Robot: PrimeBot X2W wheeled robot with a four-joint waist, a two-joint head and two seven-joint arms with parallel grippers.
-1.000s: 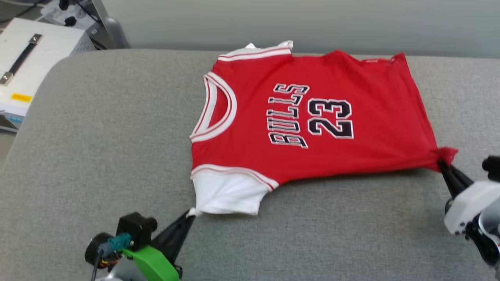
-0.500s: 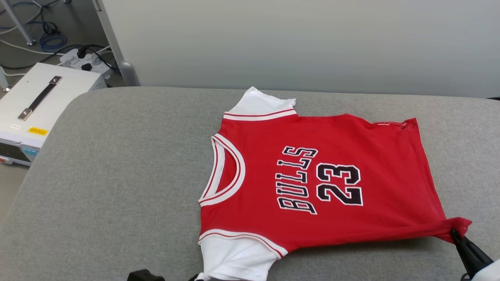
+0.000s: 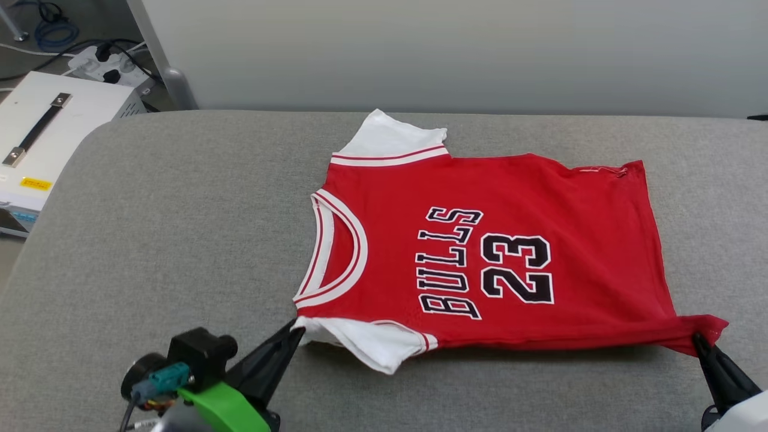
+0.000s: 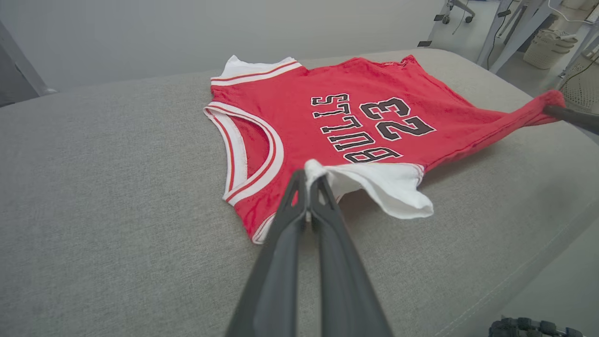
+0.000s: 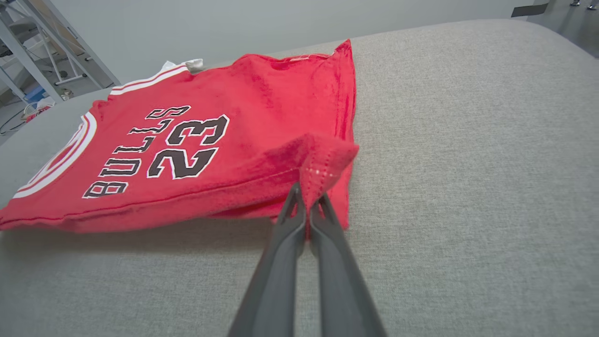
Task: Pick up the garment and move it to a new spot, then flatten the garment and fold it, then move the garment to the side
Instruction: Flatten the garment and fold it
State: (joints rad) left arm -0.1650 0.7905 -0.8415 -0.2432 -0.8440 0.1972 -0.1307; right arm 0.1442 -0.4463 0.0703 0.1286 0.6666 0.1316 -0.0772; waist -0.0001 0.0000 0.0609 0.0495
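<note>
The garment (image 3: 510,204) is a red jersey with white sleeves and black "BULLS 23" lettering, spread on the grey cushion with its collar toward the left. My left gripper (image 3: 296,329) is shut on the corner of the near white sleeve (image 4: 388,185), which hangs lifted off the cushion. At the lower right, my right gripper (image 3: 699,341) is shut on the near red hem corner (image 5: 323,161), also raised. The near edge of the garment (image 5: 187,140) is held taut between the two grippers. The far sleeve (image 3: 390,141) lies flat.
The grey cushion (image 3: 168,228) spreads wide to the left of the garment. A white box with a black handle (image 3: 36,126) stands on the floor beyond the cushion's left edge, near a power strip (image 3: 102,63). A pale wall (image 3: 450,48) runs behind.
The head view has shifted. The near white sleeve, hanging stretched toward me a second ago, is now drawn in closer to the red edge, and both grippers hold the near edge higher and tauter.
</note>
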